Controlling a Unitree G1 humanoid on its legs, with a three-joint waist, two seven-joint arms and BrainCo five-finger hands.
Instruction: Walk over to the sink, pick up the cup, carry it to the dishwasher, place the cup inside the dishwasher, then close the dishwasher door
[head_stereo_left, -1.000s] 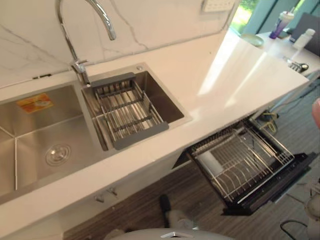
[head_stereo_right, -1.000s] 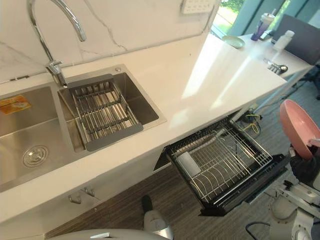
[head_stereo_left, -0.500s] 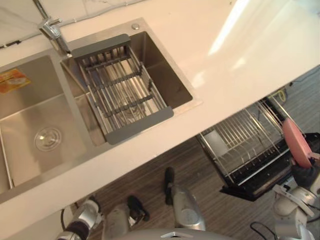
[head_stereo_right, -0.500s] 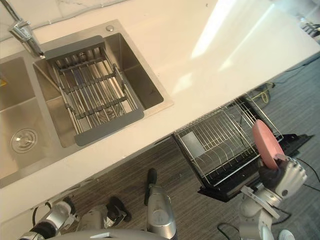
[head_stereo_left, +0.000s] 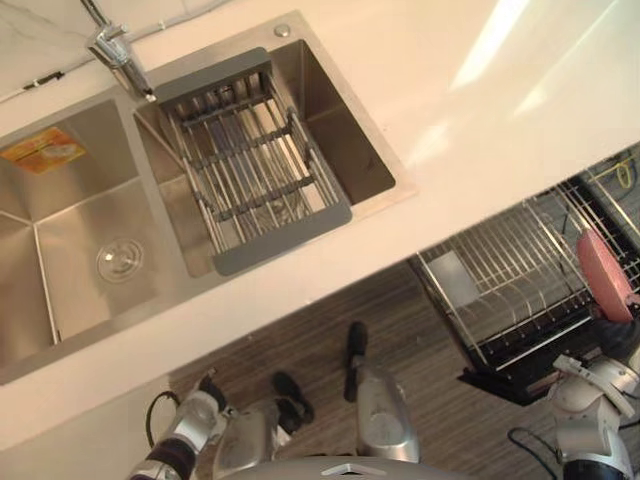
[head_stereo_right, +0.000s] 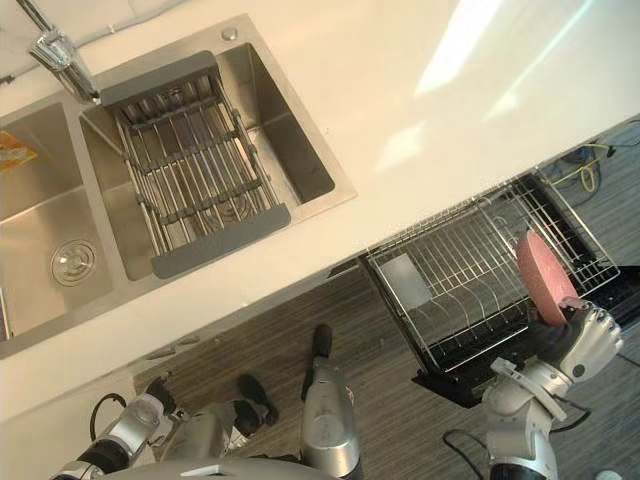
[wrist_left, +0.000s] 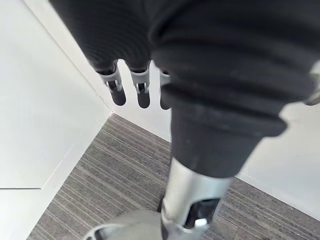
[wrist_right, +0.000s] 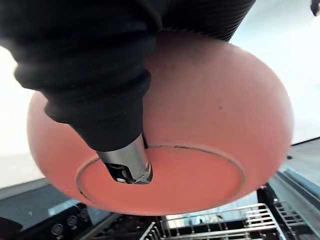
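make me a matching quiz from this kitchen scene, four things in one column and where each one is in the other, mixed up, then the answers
Things:
1. pink bowl
2. wire drainer
3. orange sticker
4. left hand

Places:
A. inside the left sink basin
B. hanging down above the striped floor
C. in the right hand, over the dishwasher rack
D. across the right sink basin

Pairs: 1-C, 2-D, 3-A, 4-B
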